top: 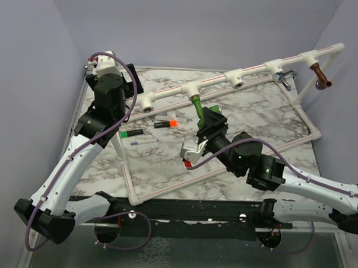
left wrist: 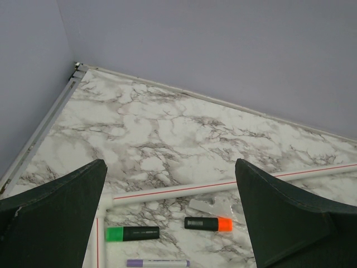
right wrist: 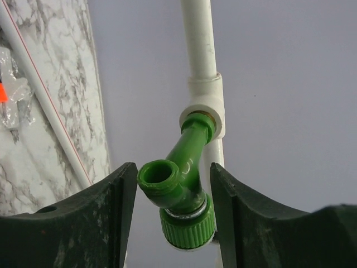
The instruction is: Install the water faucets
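**Green faucet at the pipe tee between the right fingers**

A bright green plastic faucet (right wrist: 187,153) with a bent spout is seen seated by its threaded end in a white tee fitting (right wrist: 206,103). This is the second tee from the left on the long white pipe rail (top: 253,70), which runs raised across the far side of the marble-patterned worktop (top: 268,126). A brass-coloured ring is visible at the joint. The open mouth of the spout is turned toward the wrist camera, and the ribbed green collar lies below it.

The right gripper (right wrist: 173,167) is placed around the faucet's lower part. Its fingers are on both sides, one finger at the rim of the spout mouth and the other at the ribbed collar. Whether it is pinched, and how firmly, cannot be told.

Further right along the rail, a shiny chrome faucet (top: 285,76) and a copper-brown faucet (top: 321,76) are mounted at the last two tees.

The left gripper (left wrist: 170,167) is held above the far left part of the worktop with its fingers spread wide and nothing between them. Below it, a green-capped marker (left wrist: 132,233), an orange-capped marker (left wrist: 208,223) and a pale purple pen (left wrist: 158,262) lie flat on the marble, just beside the lower white pipe of the frame.
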{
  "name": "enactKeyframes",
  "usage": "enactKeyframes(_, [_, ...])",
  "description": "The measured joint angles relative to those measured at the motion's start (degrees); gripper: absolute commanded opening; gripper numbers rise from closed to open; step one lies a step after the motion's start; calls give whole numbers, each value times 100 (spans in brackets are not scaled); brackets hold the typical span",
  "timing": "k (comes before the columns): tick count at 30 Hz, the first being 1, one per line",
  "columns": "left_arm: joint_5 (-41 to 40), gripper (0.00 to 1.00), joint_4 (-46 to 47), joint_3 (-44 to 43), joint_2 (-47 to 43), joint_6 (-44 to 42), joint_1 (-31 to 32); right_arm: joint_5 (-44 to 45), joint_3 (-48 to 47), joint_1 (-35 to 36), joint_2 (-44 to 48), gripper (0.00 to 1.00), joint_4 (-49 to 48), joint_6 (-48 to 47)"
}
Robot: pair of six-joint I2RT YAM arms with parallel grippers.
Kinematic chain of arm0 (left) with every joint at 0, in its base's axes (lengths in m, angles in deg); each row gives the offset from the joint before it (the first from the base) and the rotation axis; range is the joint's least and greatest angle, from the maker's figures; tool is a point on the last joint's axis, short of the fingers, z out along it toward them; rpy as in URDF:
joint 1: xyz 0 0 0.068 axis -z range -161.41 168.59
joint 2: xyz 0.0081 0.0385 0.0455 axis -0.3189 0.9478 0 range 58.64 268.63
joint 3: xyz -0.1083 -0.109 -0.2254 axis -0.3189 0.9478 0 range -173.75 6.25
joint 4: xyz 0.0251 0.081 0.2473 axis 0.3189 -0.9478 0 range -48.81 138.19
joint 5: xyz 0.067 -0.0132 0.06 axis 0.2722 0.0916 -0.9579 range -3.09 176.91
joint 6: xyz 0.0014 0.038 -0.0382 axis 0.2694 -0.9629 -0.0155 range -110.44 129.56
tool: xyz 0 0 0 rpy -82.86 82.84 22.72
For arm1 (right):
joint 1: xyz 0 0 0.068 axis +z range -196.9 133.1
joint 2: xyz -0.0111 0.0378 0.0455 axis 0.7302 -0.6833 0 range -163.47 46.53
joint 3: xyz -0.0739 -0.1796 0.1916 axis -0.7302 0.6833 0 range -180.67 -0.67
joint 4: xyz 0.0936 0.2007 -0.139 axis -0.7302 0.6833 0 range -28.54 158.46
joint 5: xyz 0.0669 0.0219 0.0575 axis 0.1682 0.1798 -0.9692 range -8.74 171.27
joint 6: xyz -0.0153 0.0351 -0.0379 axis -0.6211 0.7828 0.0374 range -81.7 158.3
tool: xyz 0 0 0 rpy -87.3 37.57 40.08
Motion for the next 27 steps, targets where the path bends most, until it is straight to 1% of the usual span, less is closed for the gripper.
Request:
enactKeyframes(4, [0, 99, 0, 0, 0, 0, 0, 186, 118, 0, -96, 52, -334, -155])
enactKeyframes(7, [0, 99, 4, 4, 0, 0, 0, 295, 175, 0, -125, 41, -511, -210])
enactKeyframes(11, [0, 99, 11, 7, -2, -2, 2, 396, 260, 0, -125, 29, -743, -229])
enactKeyframes(13, [-2, 99, 13, 9, -2, -7, 2, 431, 302, 0, -133, 17, -855, -208])
enactKeyframes(14, [-2, 99, 13, 9, -2, -7, 2, 444, 319, 0, -133, 8, -920, -151])
enactKeyframes(15, [0, 99, 15, 9, -2, -7, 0, 450, 337, 0, -136, 2, -968, -107])
enactKeyframes(22, [-17, 99, 37, 9, 0, -26, -2, 546, 468, 15, -267, 1, -1480, 402])
enactKeyframes(27, [-31, 99, 66, 9, 0, -46, -17, 693, 470, 17, -380, 1, -1799, 1244])
